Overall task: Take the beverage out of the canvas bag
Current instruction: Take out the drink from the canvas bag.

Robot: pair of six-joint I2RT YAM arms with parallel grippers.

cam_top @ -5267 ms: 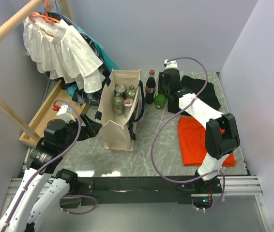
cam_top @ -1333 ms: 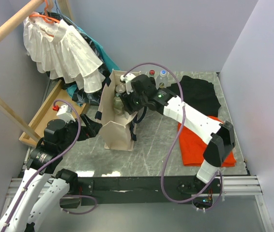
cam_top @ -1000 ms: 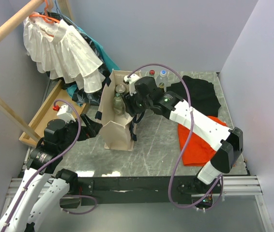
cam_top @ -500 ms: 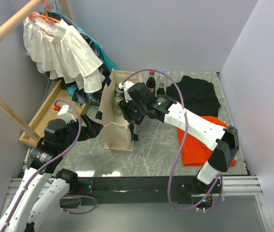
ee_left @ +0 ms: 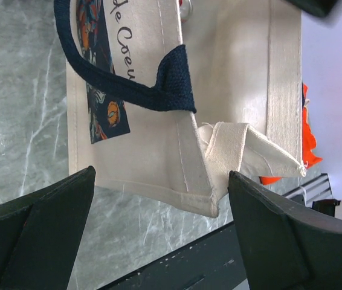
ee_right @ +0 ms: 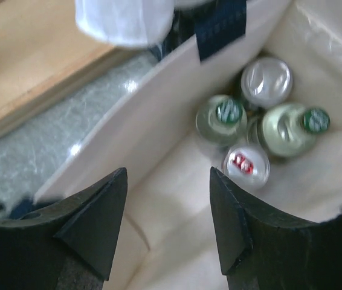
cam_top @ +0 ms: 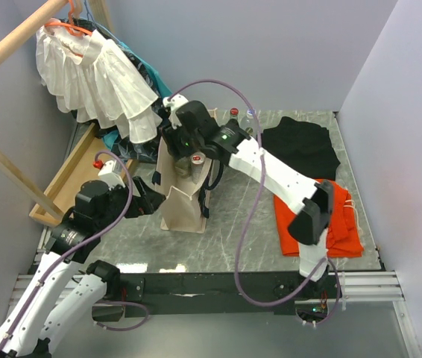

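My right fingers (ee_right: 92, 223) hang parted and empty over the open canvas bag (ee_right: 159, 151); beverages (ee_right: 228, 112) stand inside it; left fingers (ee_left: 38, 235) spread wide beside its wall, above the worktop (ee_left: 14, 121), gripping nothing.

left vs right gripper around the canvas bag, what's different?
The right gripper hangs above the mouth of the canvas bag, facing down at the drinks inside; the left gripper sits low, facing the bag's outer side. Left jaws look spread wider than right. Both are open, holding nothing.
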